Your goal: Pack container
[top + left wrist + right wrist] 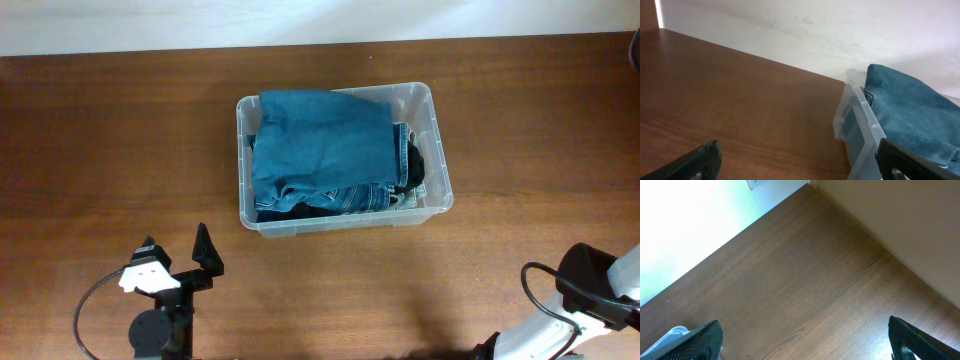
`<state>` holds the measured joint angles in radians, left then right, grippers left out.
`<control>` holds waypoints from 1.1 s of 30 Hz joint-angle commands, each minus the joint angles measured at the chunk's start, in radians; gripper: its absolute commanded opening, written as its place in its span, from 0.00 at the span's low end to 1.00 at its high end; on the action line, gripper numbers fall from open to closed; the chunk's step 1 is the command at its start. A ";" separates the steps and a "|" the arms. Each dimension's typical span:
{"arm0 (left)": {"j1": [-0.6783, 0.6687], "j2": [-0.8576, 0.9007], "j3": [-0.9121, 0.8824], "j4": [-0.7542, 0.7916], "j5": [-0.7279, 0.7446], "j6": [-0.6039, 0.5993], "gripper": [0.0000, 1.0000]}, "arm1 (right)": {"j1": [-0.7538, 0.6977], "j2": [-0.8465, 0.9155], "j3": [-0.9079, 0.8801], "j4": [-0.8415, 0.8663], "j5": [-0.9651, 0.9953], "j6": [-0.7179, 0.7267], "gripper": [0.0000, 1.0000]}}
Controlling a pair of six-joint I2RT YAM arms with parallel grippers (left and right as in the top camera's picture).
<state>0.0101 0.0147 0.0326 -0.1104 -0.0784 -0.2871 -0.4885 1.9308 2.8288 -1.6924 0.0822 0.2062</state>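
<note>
**Tub packed with denim, both arms back at the near edge**

Dark wood table (100,150) fills my overhead feed, with a pale wall (300,20) along its far side. The container (345,218), a clear plastic tub, sits just right of the middle of the table, slightly turned, with its long sides running left to right. A folded blue denim garment (320,140) covers most of the inside and rises to the rim on the left and far sides. A darker piece of cloth (417,165) shows beside it at the right end.

On my left arm, the left fingers (205,252) are spread wide with nothing between them. They sit near the front edge of the table, well apart from the tub and pointing past its left side. The left wrist camera agrees: only bare wood lies between the two dark tips, and the tub with its denim is off to the right.

The right arm (600,285) is down in the near right corner. Its wrist camera shows the right fingers (920,340) spread wide and holding nothing, above plain wood with walls behind. Only a corner of the tub is in that feed.
</note>
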 commanded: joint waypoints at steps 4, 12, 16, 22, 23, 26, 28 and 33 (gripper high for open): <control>0.006 -0.009 -0.010 0.006 0.011 0.016 1.00 | 0.005 -0.087 -0.001 -0.006 0.005 0.000 0.98; 0.006 -0.009 -0.010 0.006 0.011 0.016 1.00 | 0.005 -0.373 -0.001 -0.006 0.005 0.000 0.98; 0.006 -0.009 -0.010 0.006 0.011 0.016 1.00 | 0.005 -0.505 -0.001 -0.006 0.005 0.000 0.98; 0.006 -0.009 -0.010 0.006 0.011 0.016 0.99 | 0.005 -0.688 -0.001 -0.006 0.005 0.000 0.98; 0.006 -0.009 -0.010 0.006 0.011 0.016 1.00 | 0.005 -0.712 -0.001 -0.006 0.005 0.000 0.98; 0.006 -0.009 -0.010 0.006 0.010 0.016 0.99 | 0.005 -0.767 -0.002 -0.006 0.005 0.000 0.98; 0.006 -0.009 -0.010 0.006 0.011 0.016 0.99 | 0.008 -0.792 -0.001 -0.006 0.005 0.000 0.98; 0.006 -0.009 -0.010 0.006 0.011 0.016 0.99 | 0.089 -0.852 -0.002 -0.003 0.011 -0.001 0.98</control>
<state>0.0101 0.0147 0.0322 -0.1089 -0.0784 -0.2867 -0.4572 1.1088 2.8357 -1.6920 0.0837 0.2066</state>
